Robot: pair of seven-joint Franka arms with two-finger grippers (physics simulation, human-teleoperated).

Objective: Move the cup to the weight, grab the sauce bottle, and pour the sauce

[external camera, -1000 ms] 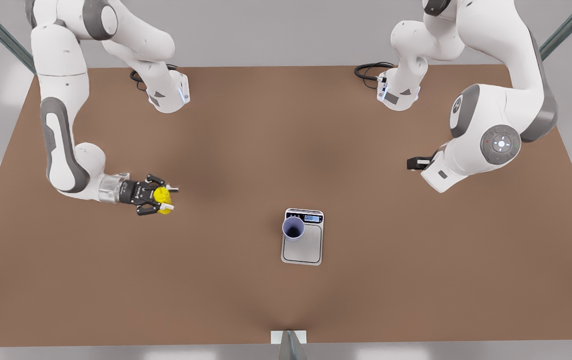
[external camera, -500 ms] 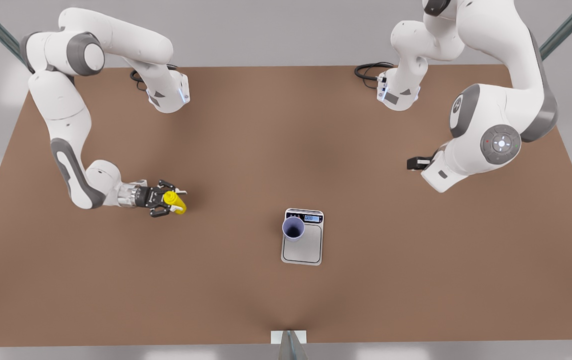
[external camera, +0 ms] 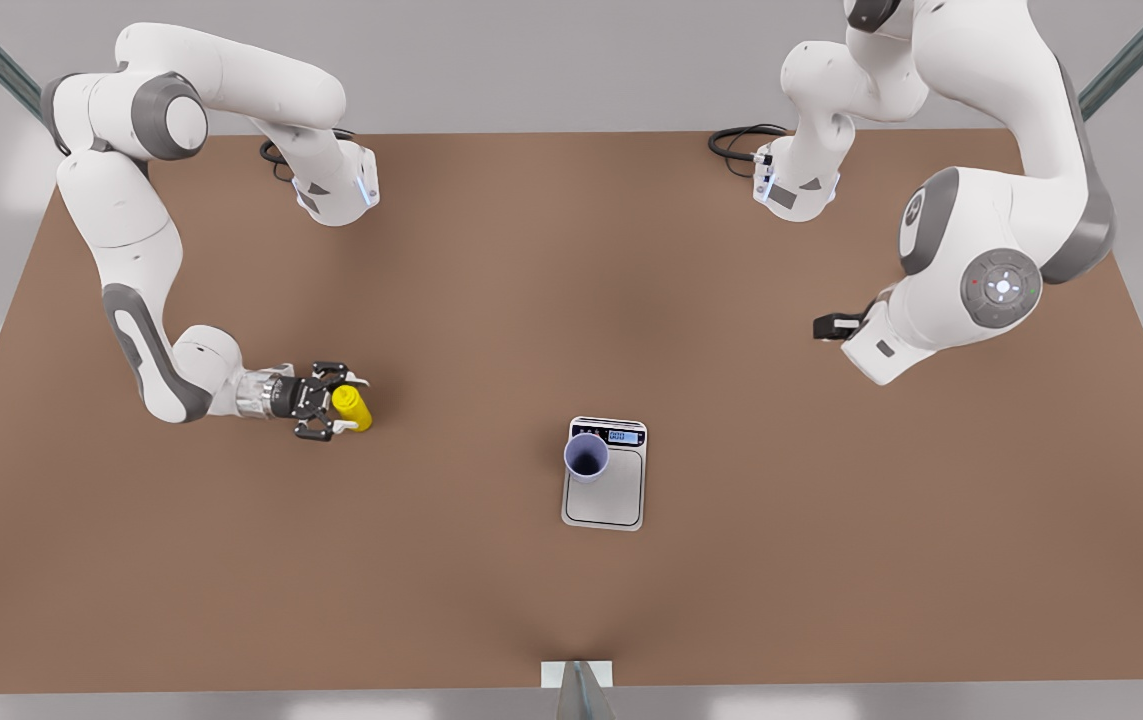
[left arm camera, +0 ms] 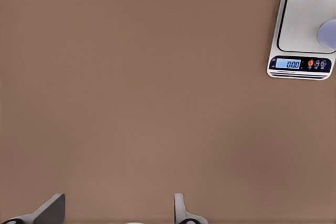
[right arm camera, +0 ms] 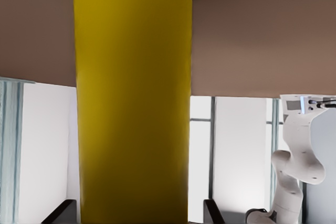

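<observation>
The yellow sauce bottle [external camera: 352, 408] sits between the fingers of my right gripper [external camera: 336, 405], low over the table at the front view's left. The right wrist view has the sauce bottle [right arm camera: 132, 103] up close, with a fingertip [right arm camera: 63, 212] on either side; the gripper is open around it. The lavender cup [external camera: 586, 457] stands upright on the weight [external camera: 609, 497], at the corner beside its display. In the left wrist view the weight [left arm camera: 302, 22] reads 0.00 and the cup [left arm camera: 328, 32] shows at the picture's edge. My left gripper [left arm camera: 119, 209] is open, holds nothing, and waits high at the front view's right.
Both arm bases [external camera: 336, 190] stand at the table's far edge with cables beside them. A small white-and-grey bracket [external camera: 577, 680] sits at the near edge. Bare brown tabletop [external camera: 471, 420] lies between the bottle and the weight.
The right arm has brought its elbow down, and its gripper has dropped lower and shifted slightly toward the weight with the bottle. The left arm, cup and weight have not moved.
</observation>
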